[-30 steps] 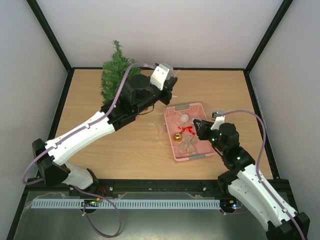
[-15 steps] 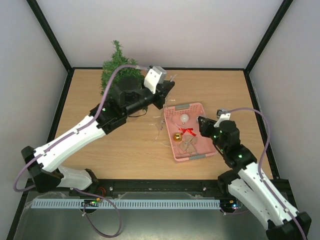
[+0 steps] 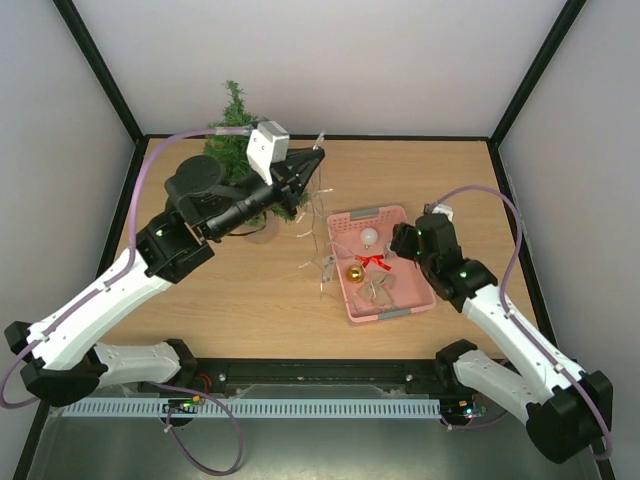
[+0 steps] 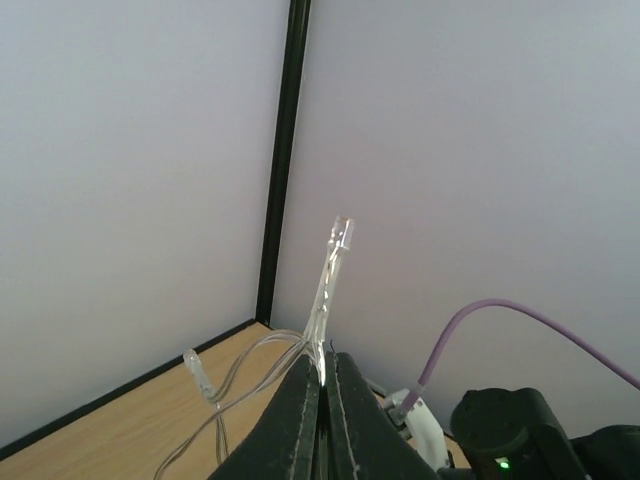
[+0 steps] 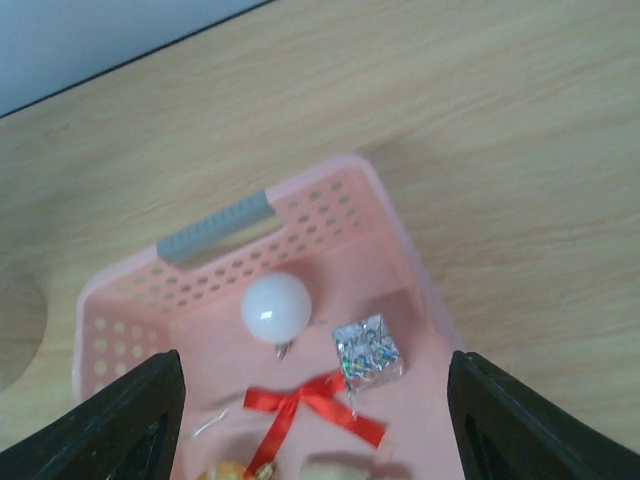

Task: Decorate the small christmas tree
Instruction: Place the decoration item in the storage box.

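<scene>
Left end effector (image 3: pixel 314 157), clamped on the light string (image 4: pixel 327 290), has swung toward the small christmas tree (image 3: pixel 233 120) at the tabletop's far-left corner while the right end effector (image 3: pixel 404 240) spread wide above the pink basket (image 3: pixel 343 282); the trailing slack could snag and topple the tree.

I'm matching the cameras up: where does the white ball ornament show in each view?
Top external: white ball in the far half of the pink basket, about centred left-to-right.
Left wrist: not in it.
Right wrist: mid-frame, just below the grey handle.
Shared landmark: that grey handle at the basket's far end.
</scene>
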